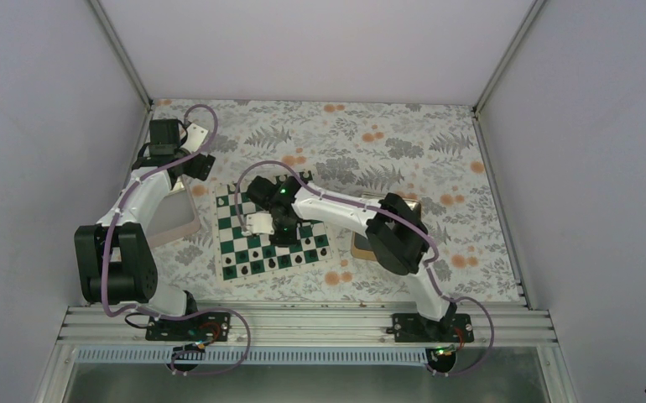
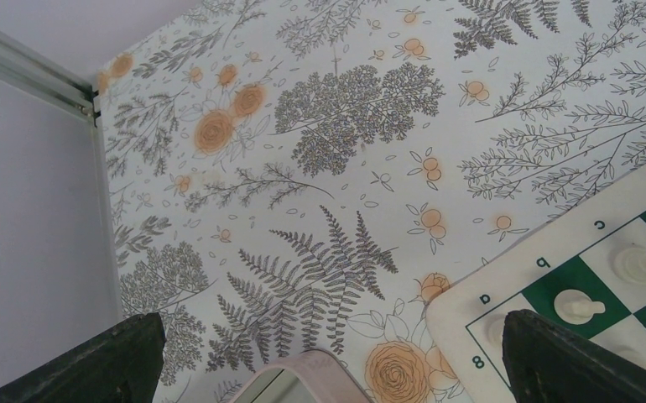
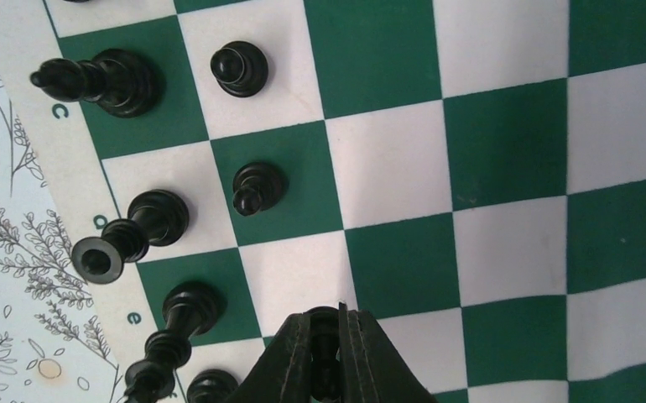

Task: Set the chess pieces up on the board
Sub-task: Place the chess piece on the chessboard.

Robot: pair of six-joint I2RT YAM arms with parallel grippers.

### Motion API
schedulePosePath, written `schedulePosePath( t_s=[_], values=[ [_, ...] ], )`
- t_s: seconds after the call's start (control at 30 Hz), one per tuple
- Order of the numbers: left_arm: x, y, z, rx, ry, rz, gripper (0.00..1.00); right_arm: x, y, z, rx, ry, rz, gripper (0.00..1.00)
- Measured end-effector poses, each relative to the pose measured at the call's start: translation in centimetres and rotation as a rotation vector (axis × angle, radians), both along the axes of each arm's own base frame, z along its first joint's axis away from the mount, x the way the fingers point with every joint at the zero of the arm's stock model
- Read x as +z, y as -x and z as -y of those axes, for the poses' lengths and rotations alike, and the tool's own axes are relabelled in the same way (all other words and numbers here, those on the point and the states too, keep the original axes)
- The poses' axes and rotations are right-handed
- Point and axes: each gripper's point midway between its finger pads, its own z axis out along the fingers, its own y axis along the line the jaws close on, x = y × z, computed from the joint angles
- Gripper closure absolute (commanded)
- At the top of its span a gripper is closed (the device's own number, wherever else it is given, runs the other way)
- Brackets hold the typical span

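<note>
Now, over at the board (image 1: 237, 240), the right gripper (image 3: 326, 314) is seen low above the squares, its fingers pressed together on a small black piece (image 3: 326, 341) that is pinched between the tips. Whether that piece is touching the board cannot be told from the wrist view.

Beside it, more black chess pieces (image 3: 257, 186) are lined up in the two rows next to the lettered cream border. Two pawns are stood on the inner row, one on white and one on green. Taller figures are set along the outer row, just beside the border letters. From above, the same dark line is picked out along the near edge of the board, with the right arm stretched across the middle of it.

Over on the far left, the left gripper (image 2: 330, 329) is held above the flowered tablecloth (image 2: 345, 126), fingers spread wide with nothing between them. A corner of the board is caught at the lower right of its wrist view, with white pieces (image 2: 578, 306) stood on the squares there. The rounded corner of a pink-rimmed tray (image 2: 315, 363) is glimpsed at the bottom, near that board corner but apart from it.
</note>
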Motion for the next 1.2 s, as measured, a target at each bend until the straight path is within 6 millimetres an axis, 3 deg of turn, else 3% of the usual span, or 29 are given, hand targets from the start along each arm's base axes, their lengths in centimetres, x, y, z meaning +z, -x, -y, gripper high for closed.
schedulePosePath(
  t_s=[0.3,0.8,1.2],
  values=[
    [0.0,0.0,0.0,0.0,0.0,0.0,0.0,-1.6,0.4,-0.1,0.004,0.018,-0.034,0.91],
    [0.0,0.0,0.0,-0.001,0.0,0.0,0.0,-2.4,0.6,0.0,0.005,0.033,-0.047,0.9],
    [0.0,0.0,0.1,-0.003,0.0,0.0,0.0,-2.4,0.7,-0.1,0.007,0.027,-0.058,0.7]
  ],
)
